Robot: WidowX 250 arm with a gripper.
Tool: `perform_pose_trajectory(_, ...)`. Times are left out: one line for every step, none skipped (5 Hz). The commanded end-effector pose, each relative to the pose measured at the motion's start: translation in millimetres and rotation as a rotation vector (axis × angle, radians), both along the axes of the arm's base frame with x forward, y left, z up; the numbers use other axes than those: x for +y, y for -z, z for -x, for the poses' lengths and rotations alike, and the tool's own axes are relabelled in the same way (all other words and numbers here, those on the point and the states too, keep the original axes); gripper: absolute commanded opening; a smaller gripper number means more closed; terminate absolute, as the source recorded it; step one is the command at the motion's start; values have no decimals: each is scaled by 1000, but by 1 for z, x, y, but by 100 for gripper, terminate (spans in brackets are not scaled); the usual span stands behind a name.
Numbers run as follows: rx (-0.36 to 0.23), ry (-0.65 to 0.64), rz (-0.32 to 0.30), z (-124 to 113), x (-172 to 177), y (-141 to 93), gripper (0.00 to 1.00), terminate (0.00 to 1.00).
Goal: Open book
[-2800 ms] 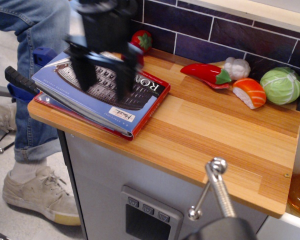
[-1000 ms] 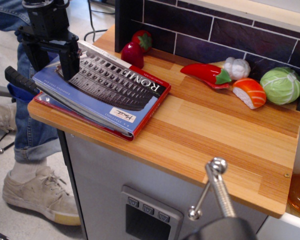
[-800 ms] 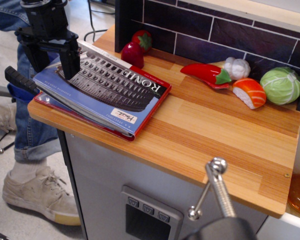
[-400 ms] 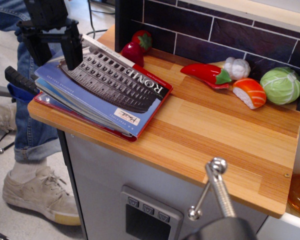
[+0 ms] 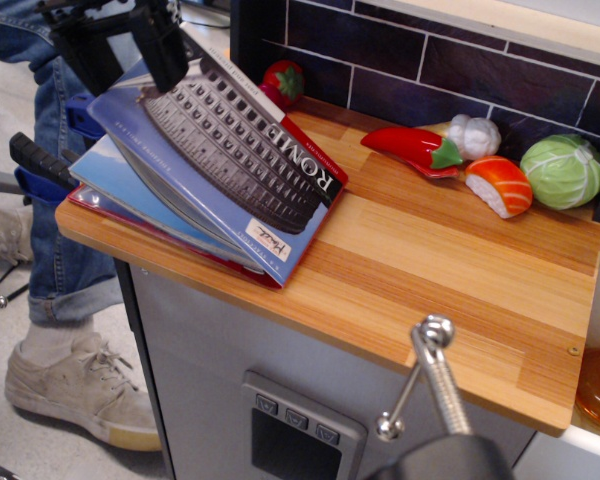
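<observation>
Fingers (image 5: pixel 170 55) lift book (image 5: pixel 220 160) cover edge; counter (image 5: pixel 430 270) right front bare.

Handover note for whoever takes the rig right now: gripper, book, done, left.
Gripper: at the book's far-left edge, open, pushing up the front cover.
Book: on the left end of the wooden counter, spine toward the middle. Cover tilted up off the pages, several pages fanning beneath; red back cover flat on the wood.
Done: cover partly raised.
Left: swing the cover over past the spine, likely toward the red pepper, so it lies open.
</observation>
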State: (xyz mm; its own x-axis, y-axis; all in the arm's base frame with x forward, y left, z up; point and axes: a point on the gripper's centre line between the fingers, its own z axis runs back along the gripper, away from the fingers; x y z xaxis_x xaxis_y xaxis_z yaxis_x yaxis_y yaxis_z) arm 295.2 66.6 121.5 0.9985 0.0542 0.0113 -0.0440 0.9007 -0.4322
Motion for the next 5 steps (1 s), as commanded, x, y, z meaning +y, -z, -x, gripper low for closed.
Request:
perform_pose_trajectory(2, 102, 102, 15, -91, -26, 100, 0)
perform_pose_trajectory(-14, 78, 93, 14, -122, -26, 100, 0)
perform_pose_trajectory(33, 48, 99, 6, -151, -30, 100, 0)
perform_pose_trajectory(63, 49, 85, 3, -186, -25, 100, 0)
perform_pose_trajectory(78, 36, 9, 2, -216, -4, 100, 100)
